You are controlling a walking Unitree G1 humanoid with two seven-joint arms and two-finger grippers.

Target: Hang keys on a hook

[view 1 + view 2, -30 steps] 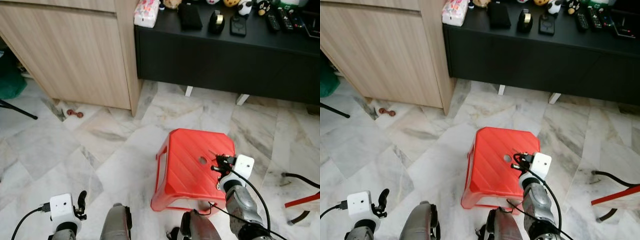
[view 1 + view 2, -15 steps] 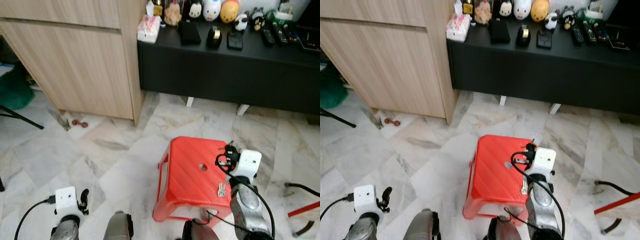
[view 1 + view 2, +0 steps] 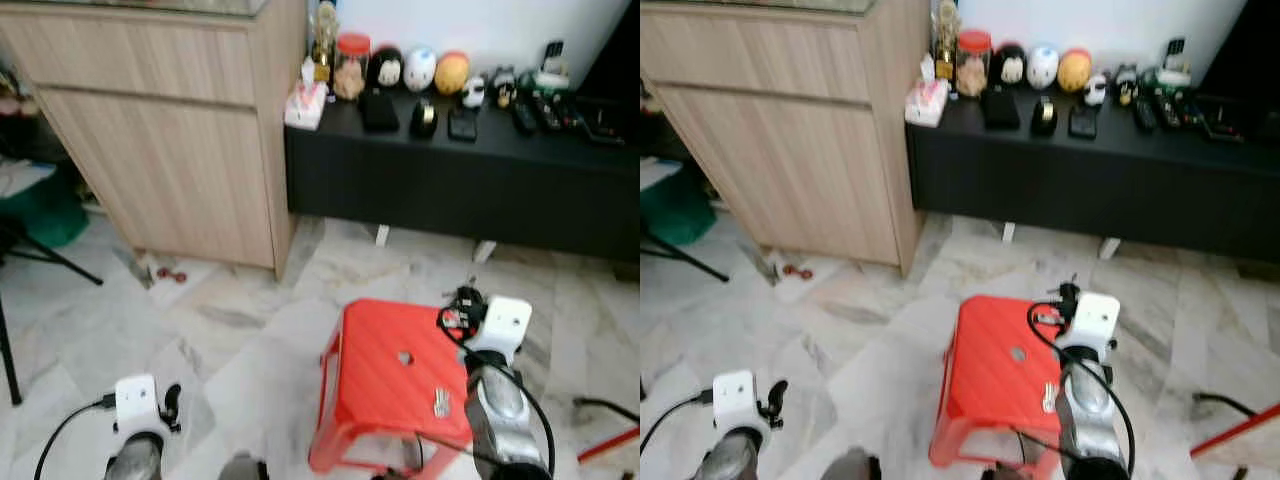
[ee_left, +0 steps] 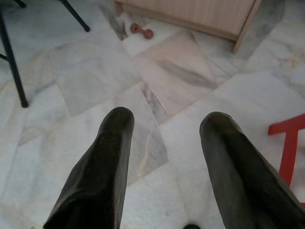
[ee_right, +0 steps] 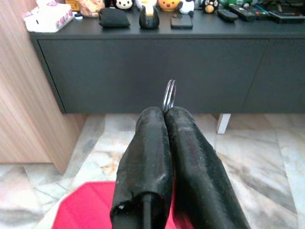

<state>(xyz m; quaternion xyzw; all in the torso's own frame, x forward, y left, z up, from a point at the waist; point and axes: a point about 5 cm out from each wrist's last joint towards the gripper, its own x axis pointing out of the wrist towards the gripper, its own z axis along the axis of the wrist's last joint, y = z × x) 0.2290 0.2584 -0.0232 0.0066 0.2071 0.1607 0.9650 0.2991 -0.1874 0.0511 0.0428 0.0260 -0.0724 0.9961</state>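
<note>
My right gripper [image 3: 461, 301] is raised over the right side of a red plastic stool [image 3: 385, 385]. In the right wrist view its fingers [image 5: 152, 143] are shut on a metal key ring [image 5: 169, 95], whose rim sticks out beyond the tips. The keys [image 3: 441, 403] lie below it, on the stool's top. My left gripper [image 4: 167, 119] hangs low at the left, open with nothing between its fingers, above the marble floor.
A black low console [image 3: 460, 175] with toys, remotes and a tissue pack [image 3: 305, 105] stands ahead. A wooden cabinet [image 3: 170, 150] is at the left. A small red object [image 4: 141, 31] lies on the floor by the cabinet, and black stand legs [image 4: 12, 62] are further left.
The whole view has tilted up, bringing the console top and wall into sight. My right gripper has come up off the stool; the keys still lie on the stool's top.
</note>
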